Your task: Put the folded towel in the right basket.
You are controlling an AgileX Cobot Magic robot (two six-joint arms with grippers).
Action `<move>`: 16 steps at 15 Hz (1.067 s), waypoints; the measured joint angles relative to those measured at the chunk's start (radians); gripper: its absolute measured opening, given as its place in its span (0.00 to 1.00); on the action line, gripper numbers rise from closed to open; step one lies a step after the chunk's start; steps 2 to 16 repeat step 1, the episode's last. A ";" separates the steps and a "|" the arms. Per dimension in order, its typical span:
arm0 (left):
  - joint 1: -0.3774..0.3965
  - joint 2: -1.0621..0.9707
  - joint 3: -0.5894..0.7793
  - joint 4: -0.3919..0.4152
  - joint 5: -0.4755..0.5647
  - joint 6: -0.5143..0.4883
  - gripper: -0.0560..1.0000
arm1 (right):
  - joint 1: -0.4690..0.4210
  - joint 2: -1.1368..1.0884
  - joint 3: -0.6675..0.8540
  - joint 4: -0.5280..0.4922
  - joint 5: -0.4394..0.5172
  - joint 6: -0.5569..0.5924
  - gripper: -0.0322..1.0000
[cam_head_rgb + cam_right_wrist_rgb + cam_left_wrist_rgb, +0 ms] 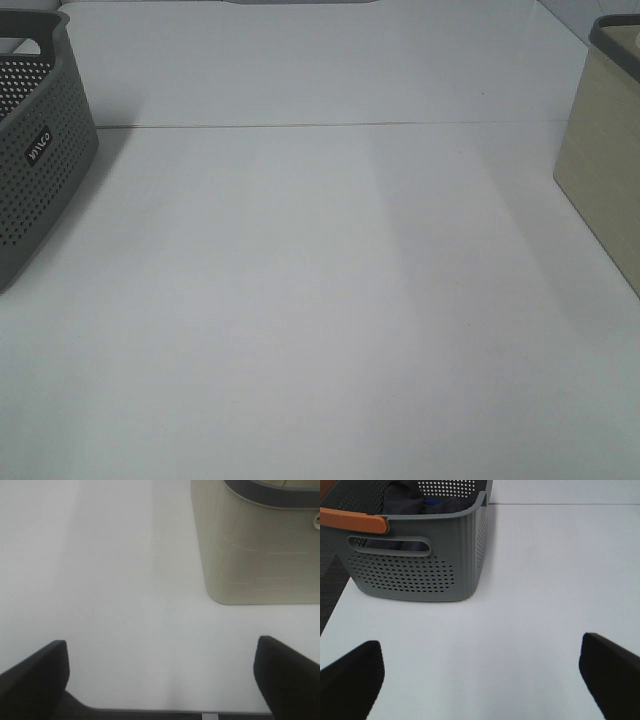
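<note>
The right basket (pixel 602 160) is beige with a dark rim and stands at the table's right edge; it also shows in the right wrist view (pixel 255 545). Its inside is mostly out of view. No folded towel lies on the white table (pixel 320 300). A dark cloth (pixel 402 500) lies in the grey perforated left basket (pixel 415 570); I cannot tell whether it is the towel. My left gripper (pixel 480 680) is open and empty, short of the grey basket. My right gripper (pixel 160 677) is open and empty, short of the beige basket. Neither gripper shows in the exterior view.
The grey basket (pixel 40 150) stands at the table's far left and has an orange handle (pixel 352 519). A seam (pixel 320 124) crosses the table. The table's near edge (pixel 150 711) shows under my right gripper.
</note>
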 joint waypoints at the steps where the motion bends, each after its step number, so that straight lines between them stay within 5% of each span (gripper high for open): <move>1: 0.000 0.000 0.000 0.000 0.000 0.000 0.99 | 0.000 0.000 0.000 0.000 0.000 0.000 0.96; 16: 0.000 0.000 0.000 0.000 0.000 0.000 0.99 | 0.000 0.000 0.000 0.000 0.000 0.000 0.96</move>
